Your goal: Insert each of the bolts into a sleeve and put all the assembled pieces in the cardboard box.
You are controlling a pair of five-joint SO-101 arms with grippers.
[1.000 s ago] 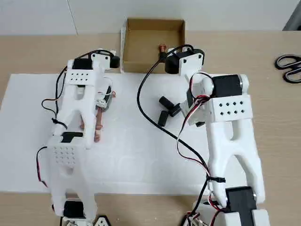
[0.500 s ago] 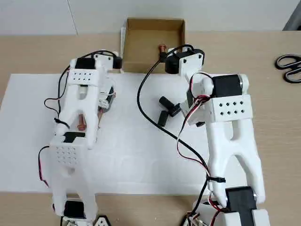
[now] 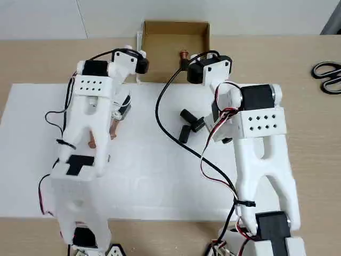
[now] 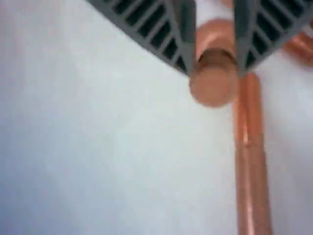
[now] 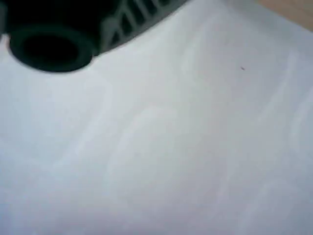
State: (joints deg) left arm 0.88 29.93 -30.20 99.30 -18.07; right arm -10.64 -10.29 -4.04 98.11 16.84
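In the left wrist view my left gripper is shut on a copper bolt, whose round end points at the camera just above the white mat. A second bolt lies on the mat right beside it. From above, the left gripper sits at the mat's back left, with loose bolts next to the arm. My right gripper is low over the mat's middle right, shut on a black sleeve with its bore open. Three loose sleeves lie just left of it. The cardboard box stands behind the mat.
A copper piece shows inside the box near its middle, partly behind the right arm's motor. Scissors lie at the far right on the wooden table. The white mat is bare toward the front.
The left arm has swung toward the back right and risen with the bolt in its gripper. The right arm has stayed still.
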